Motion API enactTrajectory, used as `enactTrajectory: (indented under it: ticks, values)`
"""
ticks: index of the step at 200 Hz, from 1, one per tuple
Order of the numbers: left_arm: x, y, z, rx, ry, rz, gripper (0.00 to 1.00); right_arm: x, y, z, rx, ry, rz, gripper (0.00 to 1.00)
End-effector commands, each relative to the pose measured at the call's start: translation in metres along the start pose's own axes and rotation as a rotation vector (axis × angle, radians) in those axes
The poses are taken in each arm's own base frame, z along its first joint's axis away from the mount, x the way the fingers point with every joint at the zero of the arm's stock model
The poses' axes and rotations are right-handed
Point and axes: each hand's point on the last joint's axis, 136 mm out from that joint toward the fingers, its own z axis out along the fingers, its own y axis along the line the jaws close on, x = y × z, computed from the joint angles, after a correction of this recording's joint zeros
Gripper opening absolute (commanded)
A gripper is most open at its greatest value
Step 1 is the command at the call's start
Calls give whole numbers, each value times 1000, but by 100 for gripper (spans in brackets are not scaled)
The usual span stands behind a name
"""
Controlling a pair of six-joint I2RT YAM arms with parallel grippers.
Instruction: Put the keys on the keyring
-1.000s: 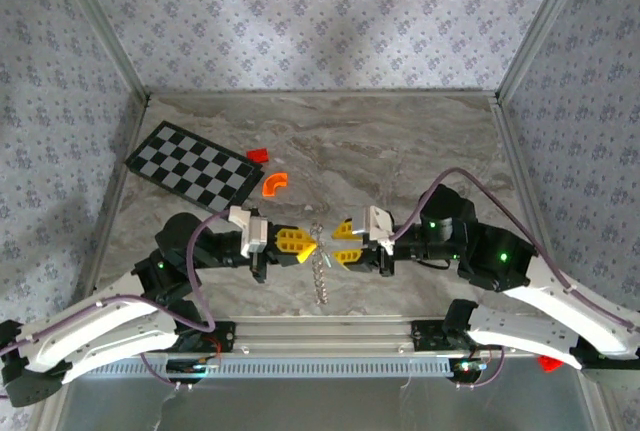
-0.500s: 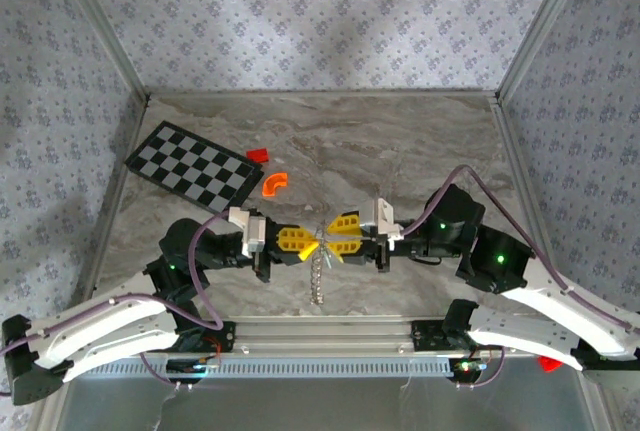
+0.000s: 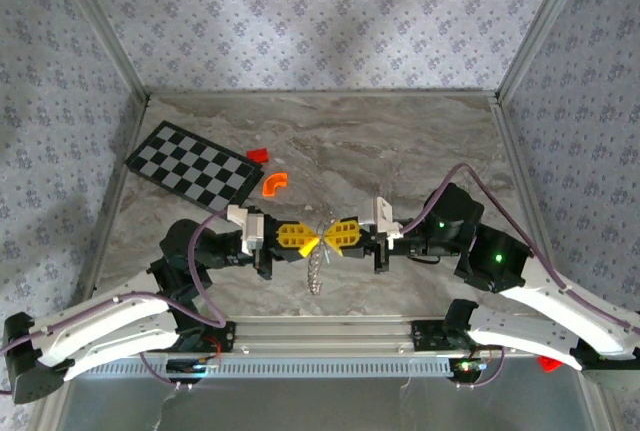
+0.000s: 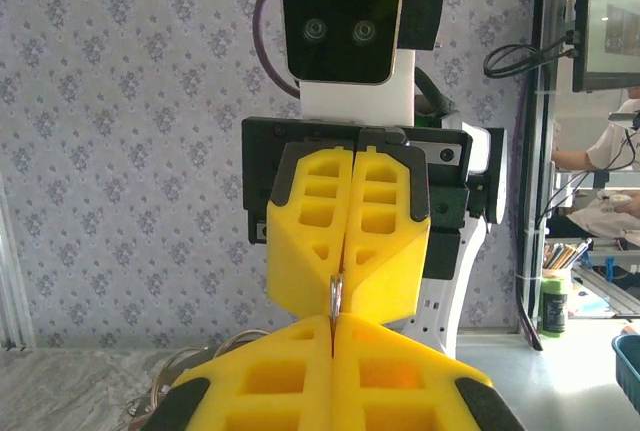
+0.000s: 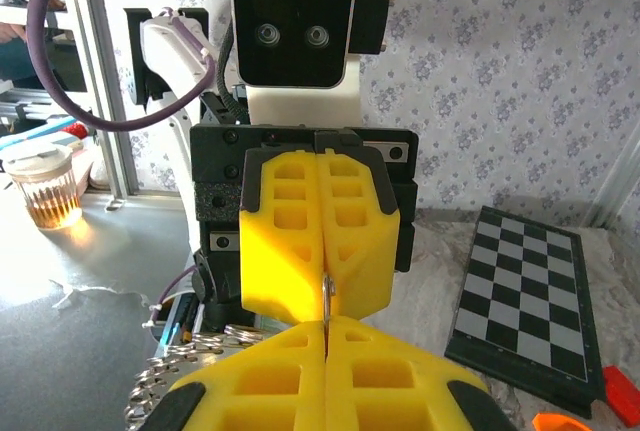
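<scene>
My left gripper (image 3: 313,242) and right gripper (image 3: 331,237) meet tip to tip above the near middle of the table. Both are shut on the keyring (image 3: 322,235), a thin silvery metal loop seen edge-on between the yellow tips. From the left wrist, my own tips (image 4: 333,323) pinch the loop (image 4: 337,294) from below and the right gripper's tips close on it from above. The right wrist view mirrors this: gripper (image 5: 327,325), keyring (image 5: 326,292). A jagged silvery fringe (image 3: 316,273) dangles under the grip. I cannot pick out the keys.
A checkerboard (image 3: 192,164) lies at the far left, with a small red block (image 3: 258,154) and an orange curved bit (image 3: 275,183) beside it. Metal frame posts border the marble tabletop (image 3: 400,141). Patterned walls stand behind and to both sides.
The right gripper has moved left, met the left gripper and shut on the keyring. The left gripper has barely moved, and the dangling fringe hangs much as before.
</scene>
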Motion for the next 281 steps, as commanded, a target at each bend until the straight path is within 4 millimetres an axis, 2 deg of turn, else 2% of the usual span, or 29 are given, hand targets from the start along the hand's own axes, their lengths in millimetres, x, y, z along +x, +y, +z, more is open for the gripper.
enactTrajectory:
  ticks: [1,64,87,119,159,167,170,175,242,281]
  values:
    - [-15,-2,1,10,-58,13,0,0,0,0,-5,-8,1,4]
    - [-4,1,2,1,-18,-2,0,2,-3,2,4,10,1,0]
    - [6,10,-2,-65,49,-3,0,4,-5,-2,22,46,-13,0]
    - [15,15,-14,-131,172,23,13,10,-9,-9,62,127,-30,0]
    - [21,12,-23,-138,319,30,21,18,-7,-8,43,217,-41,0]
    - [22,12,-24,-138,339,30,22,27,-6,-5,41,257,-44,0]
    - [23,12,-24,-137,348,30,23,17,-7,-7,49,245,-58,0]
    - [24,12,-25,-137,360,29,24,16,-6,-7,50,256,-65,0]
    - [27,5,-10,-52,423,2,31,25,0,-3,36,413,-139,0]
    - [27,4,-8,-38,437,-10,32,34,0,2,38,482,-181,0]
